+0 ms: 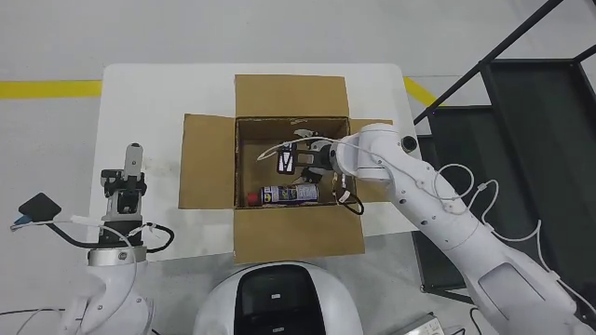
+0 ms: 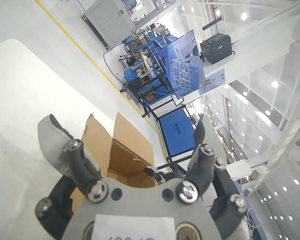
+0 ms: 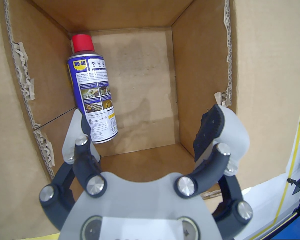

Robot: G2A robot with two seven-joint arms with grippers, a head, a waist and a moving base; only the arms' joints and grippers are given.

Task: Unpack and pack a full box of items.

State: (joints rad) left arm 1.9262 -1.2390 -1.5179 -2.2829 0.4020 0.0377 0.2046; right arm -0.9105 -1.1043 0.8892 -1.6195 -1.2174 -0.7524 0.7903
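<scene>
Brown cardboard box (image 1: 291, 98), flaps open; blue spray can (image 3: 95, 93), red cap, lying inside along wall.

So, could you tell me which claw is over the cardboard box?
The right claw, open above the spray can inside the cardboard box; the left claw is beside it, over the table.

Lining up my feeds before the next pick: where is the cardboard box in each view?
Top view: cardboard box mid-table, flaps spread, right gripper over its opening.
Left wrist view: beyond the left gripper, a corner with flaps.
Right wrist view: its interior, spray can beside one wall.
Shared landmark: the white table.
</scene>
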